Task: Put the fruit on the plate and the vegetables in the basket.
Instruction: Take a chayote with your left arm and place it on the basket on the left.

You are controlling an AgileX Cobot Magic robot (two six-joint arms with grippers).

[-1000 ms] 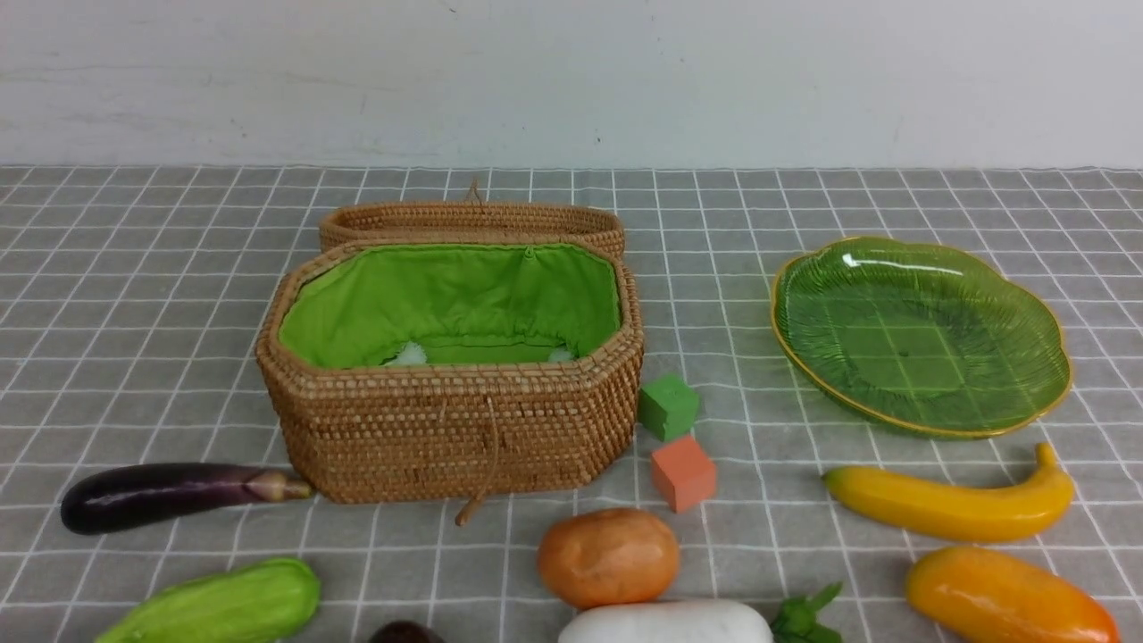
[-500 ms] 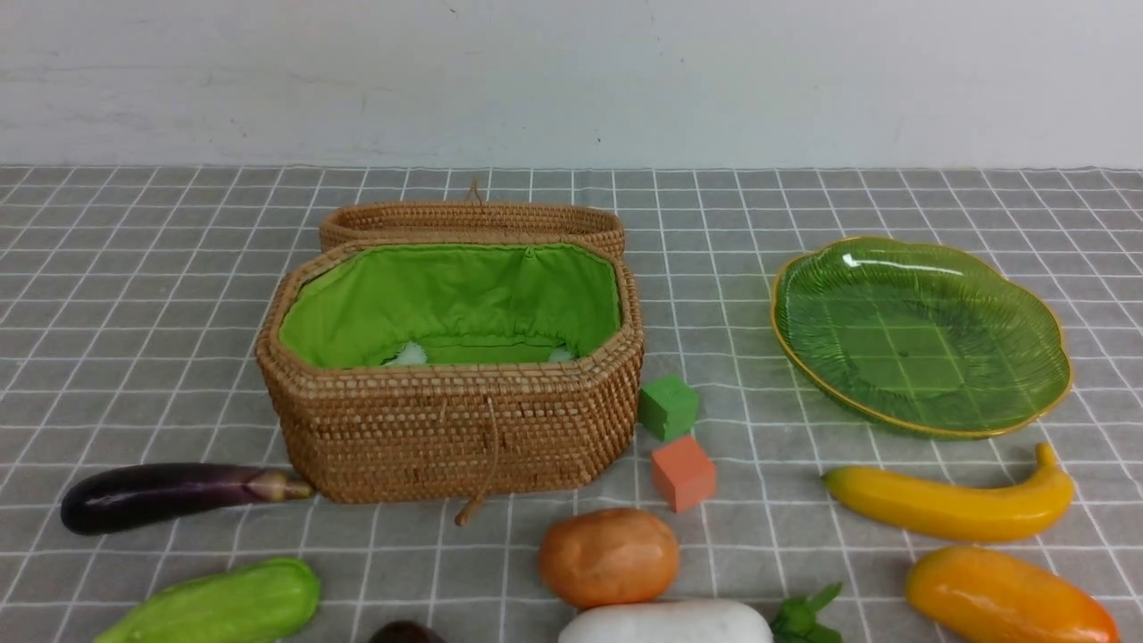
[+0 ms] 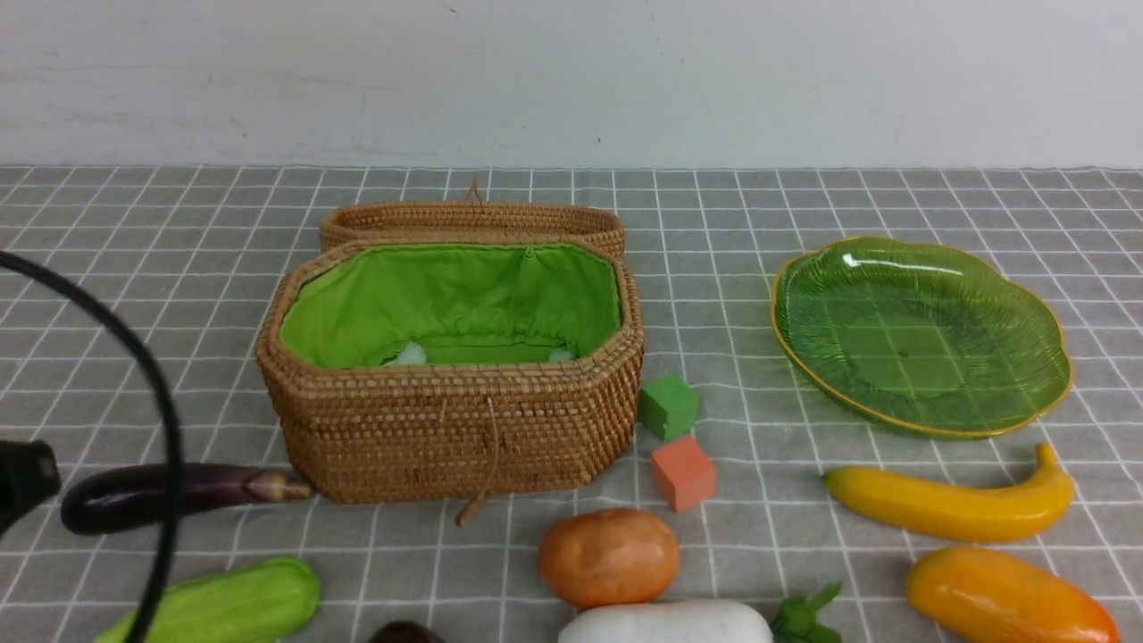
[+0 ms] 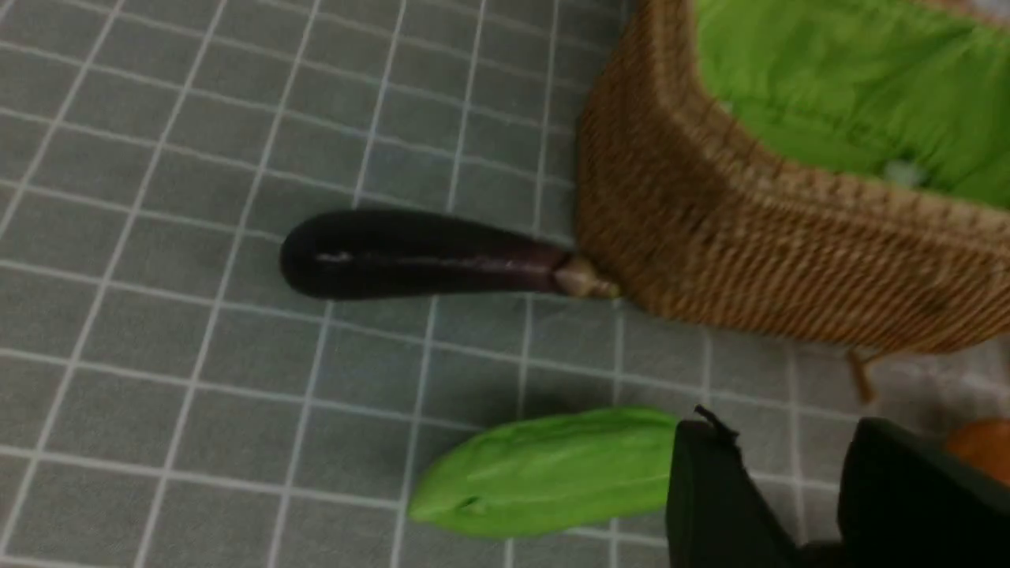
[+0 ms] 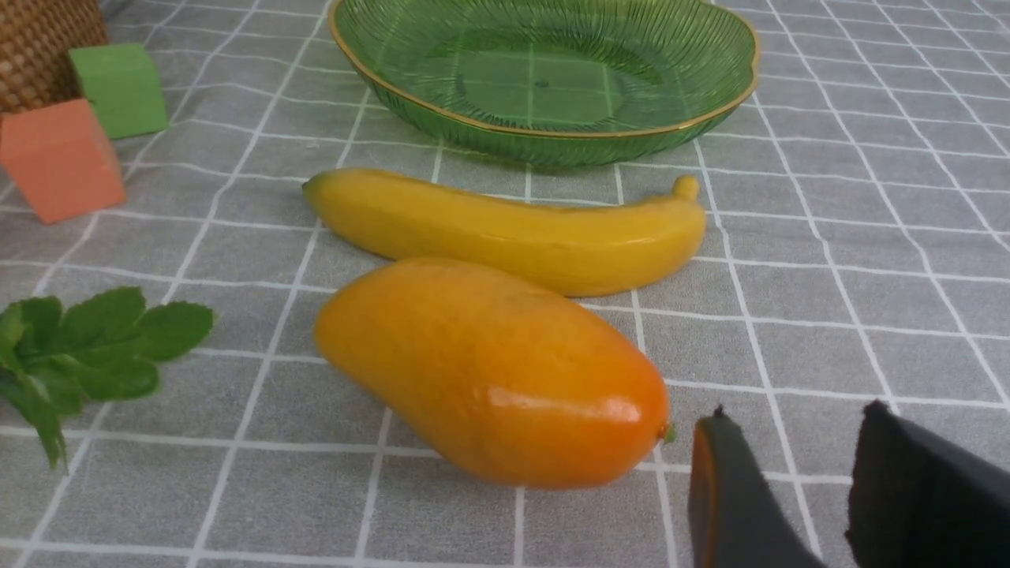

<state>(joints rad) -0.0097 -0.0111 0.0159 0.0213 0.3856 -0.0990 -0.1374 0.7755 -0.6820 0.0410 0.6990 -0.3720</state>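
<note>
Checked cloth (image 3: pixel 804 205), gourd (image 4: pixel 544 473) beside left jaws, mango (image 5: pixel 489 371) beside right jaws

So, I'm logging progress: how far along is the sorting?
Nothing looks done yet: the plate is bare and the basket holds no vegetables. Nothing is held; the left hand hangs open by the gourd and eggplant, the right hand open by the mango. Left to move: those three, plus banana, mangosteen, potato and radish.
</note>
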